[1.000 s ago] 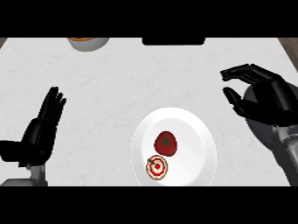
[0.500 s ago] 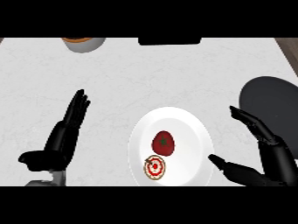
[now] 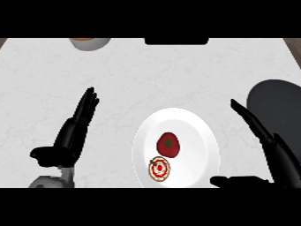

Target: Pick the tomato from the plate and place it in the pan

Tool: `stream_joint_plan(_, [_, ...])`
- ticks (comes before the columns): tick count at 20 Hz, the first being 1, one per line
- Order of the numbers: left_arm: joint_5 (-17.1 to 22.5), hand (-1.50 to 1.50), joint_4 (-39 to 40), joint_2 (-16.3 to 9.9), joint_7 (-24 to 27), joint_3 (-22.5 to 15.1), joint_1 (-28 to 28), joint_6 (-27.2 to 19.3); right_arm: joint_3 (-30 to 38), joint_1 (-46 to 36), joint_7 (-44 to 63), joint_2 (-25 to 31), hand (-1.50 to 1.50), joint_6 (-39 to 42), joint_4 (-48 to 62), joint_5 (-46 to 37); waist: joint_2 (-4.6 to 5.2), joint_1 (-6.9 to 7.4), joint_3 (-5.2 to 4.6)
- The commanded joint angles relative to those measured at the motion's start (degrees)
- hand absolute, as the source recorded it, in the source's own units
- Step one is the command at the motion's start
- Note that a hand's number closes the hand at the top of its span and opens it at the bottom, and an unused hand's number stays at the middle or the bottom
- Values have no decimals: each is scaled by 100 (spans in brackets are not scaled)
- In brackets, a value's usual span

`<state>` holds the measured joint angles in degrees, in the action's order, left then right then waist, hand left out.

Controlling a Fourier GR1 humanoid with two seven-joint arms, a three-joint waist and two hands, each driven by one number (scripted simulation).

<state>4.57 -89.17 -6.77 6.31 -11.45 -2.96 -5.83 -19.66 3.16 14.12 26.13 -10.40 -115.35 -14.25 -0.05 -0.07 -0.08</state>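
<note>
A glossy round tomato (image 3: 168,144) sits on the smooth white plate (image 3: 201,132), beside a red-and-white disc (image 3: 158,168). Right hand (image 3: 280,152) and left hand (image 3: 71,132) hold fingers straight. A matte black oval pan (image 3: 283,103) lies right.

A white plate (image 3: 205,132) sits on the pale counter (image 3: 146,75) with a red tomato (image 3: 169,144) on it and a small round red-and-white item (image 3: 158,169) just below the tomato. The right hand (image 3: 276,150) stands open just right of the plate, near the dark pan (image 3: 284,106) at the right edge. The left hand (image 3: 71,132) rests open well left of the plate, and a bowl (image 3: 89,43) shows at the top edge.
</note>
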Motion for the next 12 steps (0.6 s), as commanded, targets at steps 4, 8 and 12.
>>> stream_joint_plan(4, [20,0,20,-72,291,-45,264,238,-715,-1312,1895,33,-150,1063,523,-605,27,200,-7])
stream_joint_plan(8, [-18,0,-122,-26,-99,-49,26,147,-1037,-1970,2303,-80,-150,1796,1154,-695,27,174,2])
stream_joint_plan(12, [-86,0,344,13,157,65,-117,156,-1960,-2123,2955,-695,-150,1937,1513,-1477,17,82,2])
